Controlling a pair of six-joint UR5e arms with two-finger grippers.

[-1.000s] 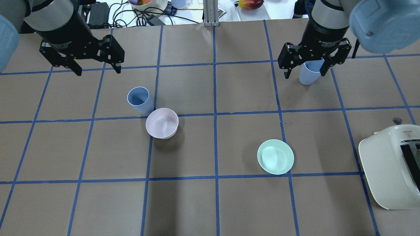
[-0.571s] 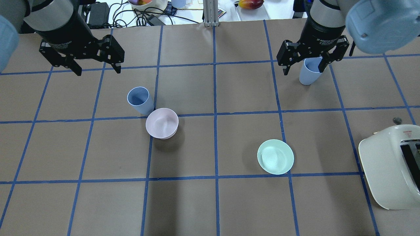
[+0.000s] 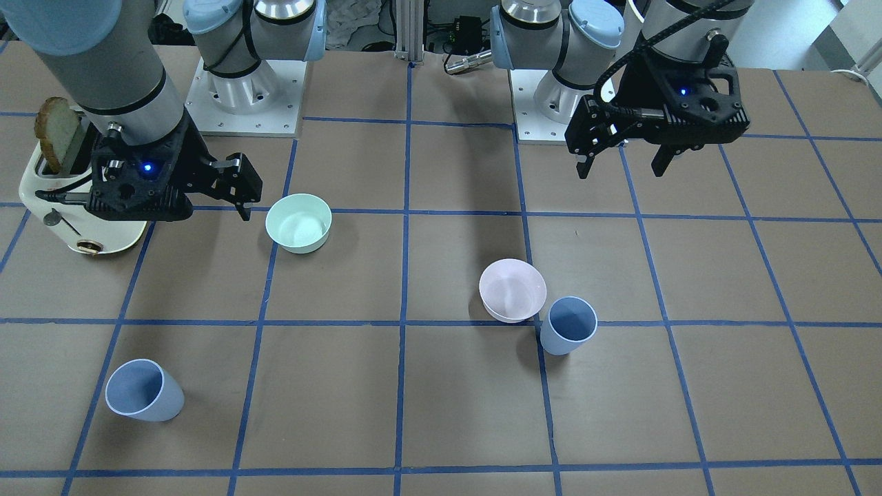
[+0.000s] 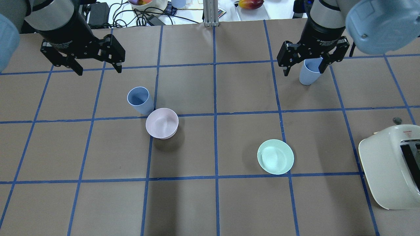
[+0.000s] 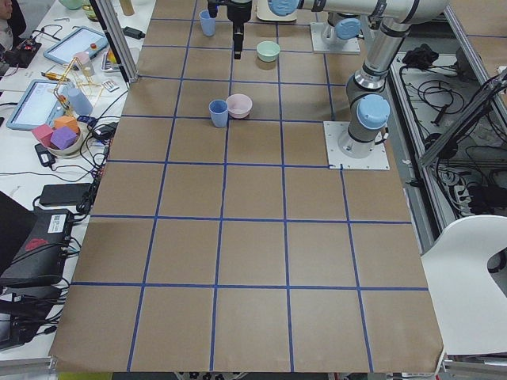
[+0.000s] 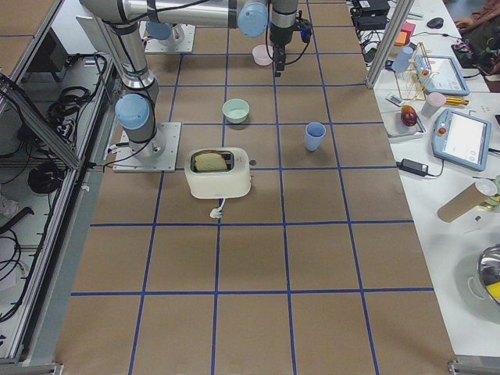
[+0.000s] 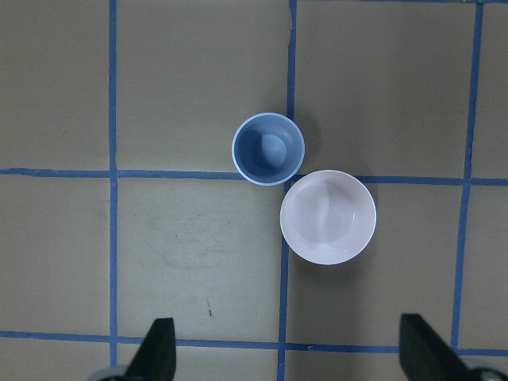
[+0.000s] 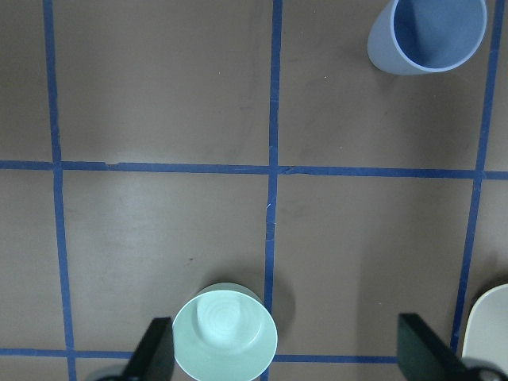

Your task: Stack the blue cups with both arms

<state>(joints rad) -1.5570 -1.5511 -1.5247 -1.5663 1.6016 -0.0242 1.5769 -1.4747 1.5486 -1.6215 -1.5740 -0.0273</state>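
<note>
The left tool [image 4: 98, 70] is held above the worktop [image 4: 246, 203] with its fingers spread apart and nothing between them. In the overhead view the first blue cup [image 4: 139, 99] is seen upright at the tool's 5 o'clock, with the pink bowl [image 4: 162, 123] just beside that cup at 4 o'clock. The right tool [image 4: 304, 71] is likewise held high, fingers apart and empty; in its wrist view the second blue cup [image 8: 429, 36] is seen standing on the worktop at 1 o'clock and the mint bowl [image 8: 225, 333] at 7 o'clock.
</note>
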